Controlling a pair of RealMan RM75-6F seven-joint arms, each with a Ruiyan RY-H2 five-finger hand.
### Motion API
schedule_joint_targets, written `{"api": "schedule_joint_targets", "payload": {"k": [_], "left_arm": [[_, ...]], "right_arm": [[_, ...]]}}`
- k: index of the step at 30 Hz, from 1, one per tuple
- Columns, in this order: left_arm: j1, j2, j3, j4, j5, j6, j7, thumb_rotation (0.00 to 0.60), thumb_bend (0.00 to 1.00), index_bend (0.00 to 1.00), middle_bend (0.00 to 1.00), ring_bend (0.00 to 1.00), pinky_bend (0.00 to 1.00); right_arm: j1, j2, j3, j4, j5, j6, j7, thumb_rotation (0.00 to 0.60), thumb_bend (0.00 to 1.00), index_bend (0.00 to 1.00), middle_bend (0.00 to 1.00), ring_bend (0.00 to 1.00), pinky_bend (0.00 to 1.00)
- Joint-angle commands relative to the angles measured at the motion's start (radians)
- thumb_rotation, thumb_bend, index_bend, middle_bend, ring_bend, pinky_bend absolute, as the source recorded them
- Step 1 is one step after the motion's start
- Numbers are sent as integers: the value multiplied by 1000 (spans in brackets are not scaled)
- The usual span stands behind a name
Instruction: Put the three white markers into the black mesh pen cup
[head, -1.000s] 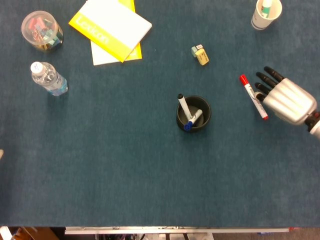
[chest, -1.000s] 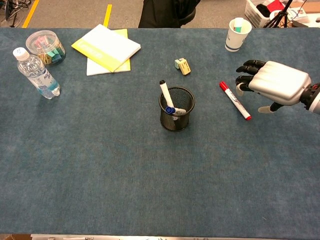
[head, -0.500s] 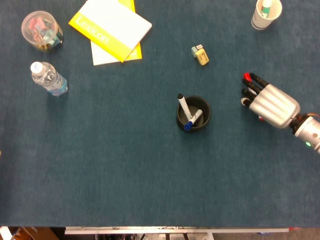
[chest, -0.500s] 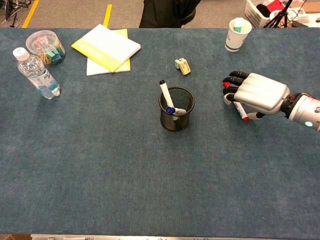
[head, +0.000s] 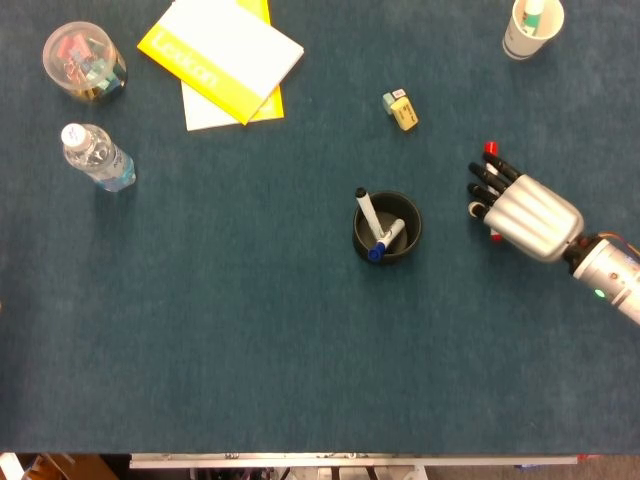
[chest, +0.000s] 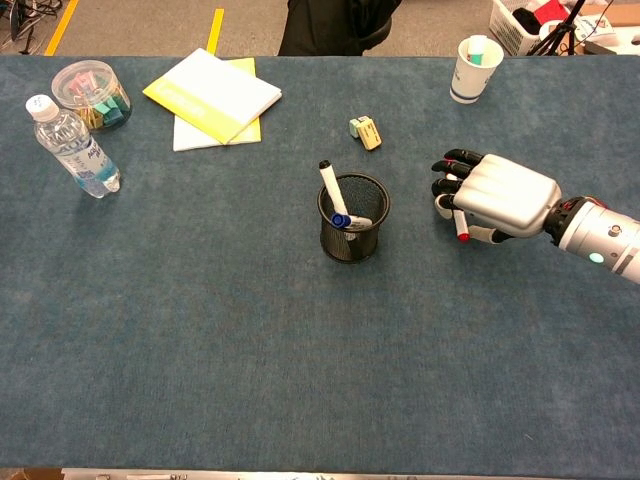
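The black mesh pen cup (head: 387, 228) (chest: 353, 218) stands mid-table with two white markers in it, one black-capped (chest: 329, 185) and one blue-capped (head: 385, 240). The third white marker (head: 490, 150), red-capped, lies to the right of the cup under my right hand (head: 520, 205) (chest: 490, 195). The hand covers most of it, with dark fingers curled over it and the thumb on its near side. Both its red ends show in the head view and the marker's lower end (chest: 461, 230) in the chest view. My left hand is in neither view.
A paper cup (head: 531, 28) stands at the far right, and a small eraser (head: 400, 109) lies behind the pen cup. A yellow notebook (head: 220, 55), a clear jar of clips (head: 84, 62) and a water bottle (head: 97, 157) occupy the far left.
My right hand has moved left from beside the red-capped marker onto it and closed over it. The marker has swung with the hand, its lower end now nearer the cup.
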Motion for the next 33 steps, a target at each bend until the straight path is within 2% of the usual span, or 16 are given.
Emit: {"api": "schedule_joint_targets", "payload": {"k": [1,17,23,29,33], "left_arm": [[0,0,0,0,0,-1,1,600,149,195,176,174,134],[-1,0,1,1,2,-2,-1,600,149,195,176,174,134],[-1,0,1,-1,3,-1,0,600,149,195,176,174,134],[-3,2,0,-5,5,-1,4,600,150,195,176,174,134],[-4,3,-1,-9,7,-1,8,600,150,195,176,174,134]], "right_arm": [[-1,-5,-2,6,0,2,7,600,297,476,333,137,126],[-5,2,-18,5,-4,15,11,600,319,558,358,160,126],[-14,11,-19,-4,0,28,14,600,360,602,386,176,126],[-25,45,24,-92,23,107,58,600,383,638,409,179,126],[-29,98,63,-226,52,151,110,600,384,654,416,180,126]]}}
